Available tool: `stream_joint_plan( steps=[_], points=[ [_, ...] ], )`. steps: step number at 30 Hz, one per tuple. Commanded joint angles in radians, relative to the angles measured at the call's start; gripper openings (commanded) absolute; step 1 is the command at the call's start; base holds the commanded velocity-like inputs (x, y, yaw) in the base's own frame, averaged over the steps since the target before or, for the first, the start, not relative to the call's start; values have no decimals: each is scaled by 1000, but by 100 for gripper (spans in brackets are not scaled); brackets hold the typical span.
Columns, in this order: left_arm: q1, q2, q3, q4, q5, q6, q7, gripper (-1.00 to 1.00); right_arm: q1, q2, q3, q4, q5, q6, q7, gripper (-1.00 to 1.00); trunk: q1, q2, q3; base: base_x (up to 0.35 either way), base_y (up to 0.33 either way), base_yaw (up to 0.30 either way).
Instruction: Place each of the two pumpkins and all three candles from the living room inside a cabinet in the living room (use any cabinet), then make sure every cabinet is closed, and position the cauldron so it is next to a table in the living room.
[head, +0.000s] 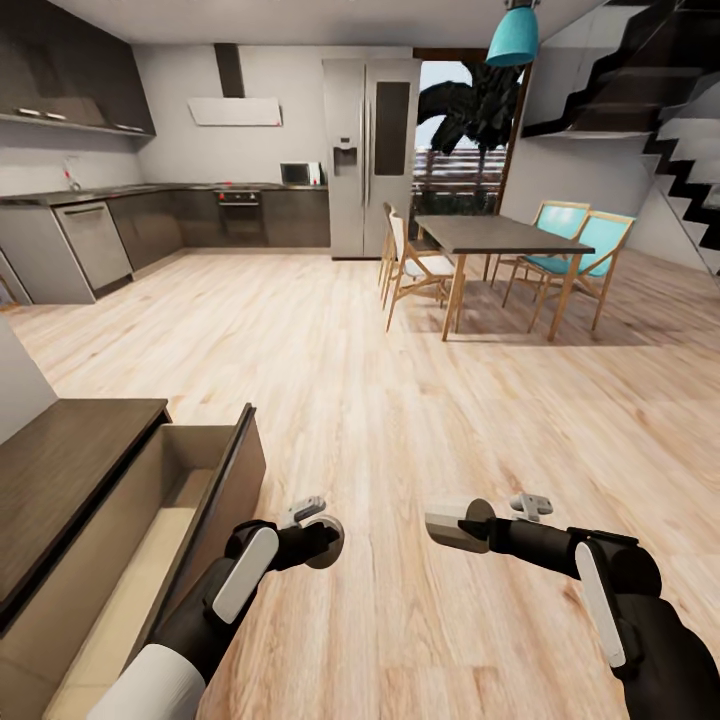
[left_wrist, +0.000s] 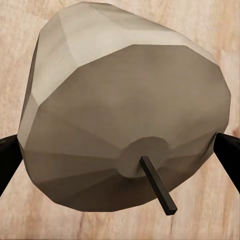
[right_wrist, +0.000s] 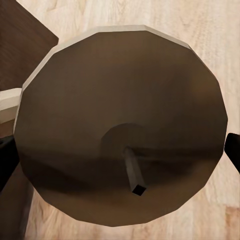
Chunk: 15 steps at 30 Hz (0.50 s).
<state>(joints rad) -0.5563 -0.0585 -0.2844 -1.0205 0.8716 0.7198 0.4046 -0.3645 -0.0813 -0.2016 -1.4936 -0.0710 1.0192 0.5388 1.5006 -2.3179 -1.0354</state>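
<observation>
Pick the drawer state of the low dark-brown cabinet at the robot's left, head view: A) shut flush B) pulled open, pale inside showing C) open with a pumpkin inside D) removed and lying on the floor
B: the cabinet has its drawer pulled out toward the wooden floor, with the pale beige inside exposed and no pumpkin seen in the part that shows.

A pale wood floor (head: 400, 400) is seen throughout the room. At near left, the cabinet (head: 70, 470) is stood on it, one drawer (head: 150, 540) pulled open. At far right, a dining table (head: 500, 235) and chairs (head: 585, 250) are set.
</observation>
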Motion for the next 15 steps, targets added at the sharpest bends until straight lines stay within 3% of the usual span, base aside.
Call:
stream_joint_plan(
  steps=[1, 15],
  points=[
    [0, 0, -1, -1, 10, 1, 9, -100, -1, 0, -1, 0, -7, 7, -2, -100, -4, 7, 1, 0, 0, 0],
    [0, 0, -2, -1, 10, 1, 9, -100, -1, 0, -1, 0, -7, 6, -2, -100, -58, 105, 22, 0, 0, 0]
  ],
)
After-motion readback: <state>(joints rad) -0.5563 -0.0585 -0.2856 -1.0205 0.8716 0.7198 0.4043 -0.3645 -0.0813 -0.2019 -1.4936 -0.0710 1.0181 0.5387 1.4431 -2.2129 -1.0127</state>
